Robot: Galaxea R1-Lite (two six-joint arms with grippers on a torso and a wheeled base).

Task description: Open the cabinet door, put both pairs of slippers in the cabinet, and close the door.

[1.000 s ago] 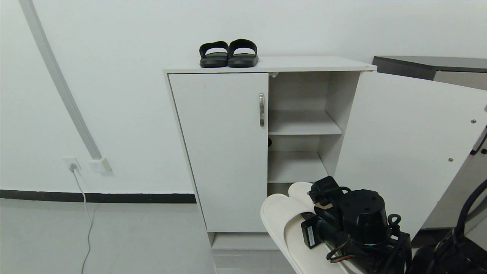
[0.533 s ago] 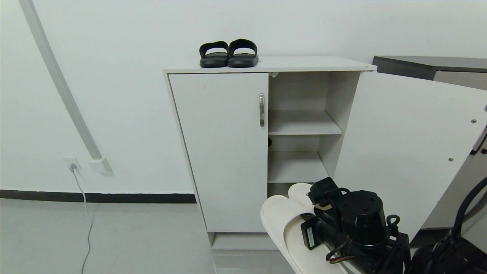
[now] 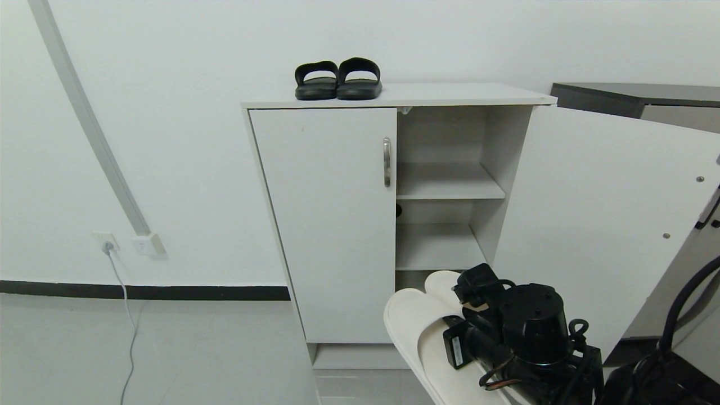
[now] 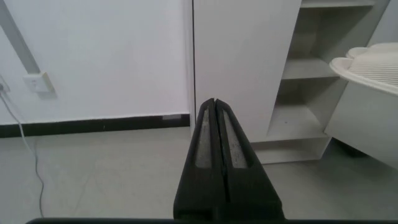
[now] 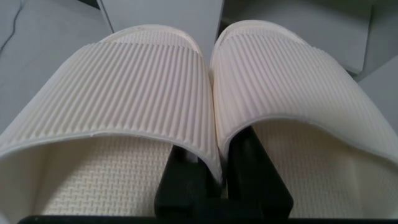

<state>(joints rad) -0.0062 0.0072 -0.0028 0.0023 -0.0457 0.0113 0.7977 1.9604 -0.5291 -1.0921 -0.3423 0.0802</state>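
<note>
While door (image 3: 596,225) hangs open: right fingers (image 5: 249,165) clamp white slippers (image 3: 419,326) before cabinet (image 3: 450,94).
Left fingers (image 4: 204,140): pressed together, empty.
Black slippers (image 3: 338,79): up on top.

A white cabinet (image 3: 323,225) is stood on the grey floor (image 3: 197,349), just ahead of the right pincer (image 5: 214,165). On the cabinet top (image 3: 450,93), well above the pincer and to its left, a pair of black slippers (image 3: 338,80) is set side by side. Two shelves (image 3: 444,183) are seen beyond and above the pincer. A grey cable (image 3: 130,343) is trailed down to the floor, far to its left.
</note>
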